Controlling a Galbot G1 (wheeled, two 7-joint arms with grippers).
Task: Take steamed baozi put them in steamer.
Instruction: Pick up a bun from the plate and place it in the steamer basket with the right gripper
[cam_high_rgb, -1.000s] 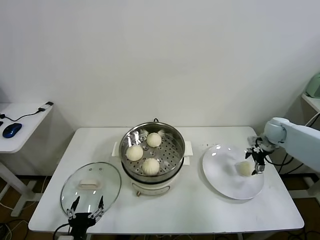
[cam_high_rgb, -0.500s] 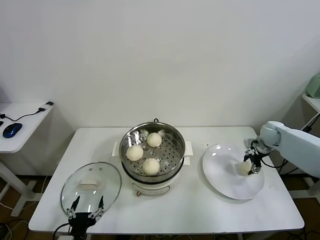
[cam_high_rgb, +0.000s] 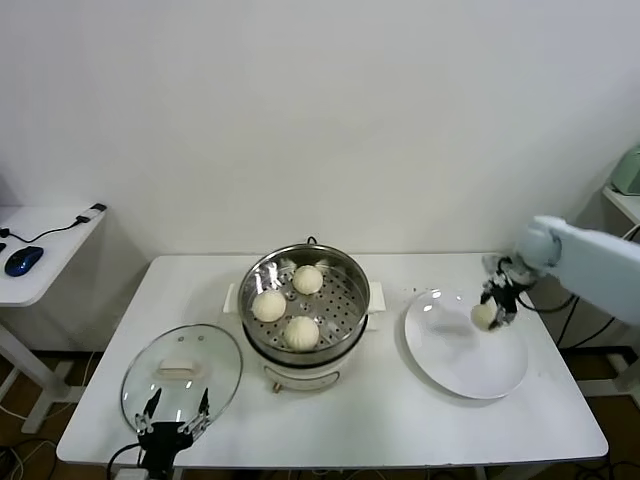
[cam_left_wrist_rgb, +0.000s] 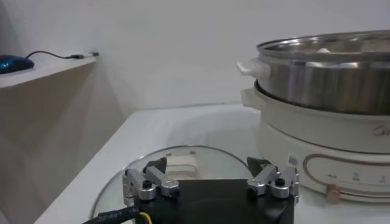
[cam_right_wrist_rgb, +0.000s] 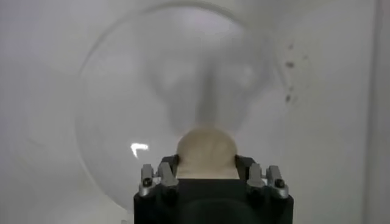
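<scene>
The steel steamer (cam_high_rgb: 345, 270) sits on its white pot base at the table's middle and holds three cream baozi (cam_high_rgb: 301, 331). My right gripper (cam_high_rgb: 494, 303) is shut on the fourth baozi (cam_high_rgb: 484, 315) and holds it just above the far right part of the white plate (cam_high_rgb: 450, 355). In the right wrist view the baozi (cam_right_wrist_rgb: 206, 151) sits between the fingers, above the plate (cam_right_wrist_rgb: 122, 103). My left gripper (cam_high_rgb: 172, 428) is parked open at the table's front left edge, over the glass lid (cam_high_rgb: 210, 360); the left wrist view shows the steamer (cam_left_wrist_rgb: 329, 73) to one side.
The glass lid with a white handle (cam_left_wrist_rgb: 183, 164) lies flat at the table's front left. A side table with a blue mouse (cam_high_rgb: 22, 260) and cable stands at far left. A wall rises behind the table; a pale green object (cam_high_rgb: 628, 170) sits at far right.
My right gripper has lifted the baozi off the plate and moved it slightly up and toward the back. The left arm has not moved.
</scene>
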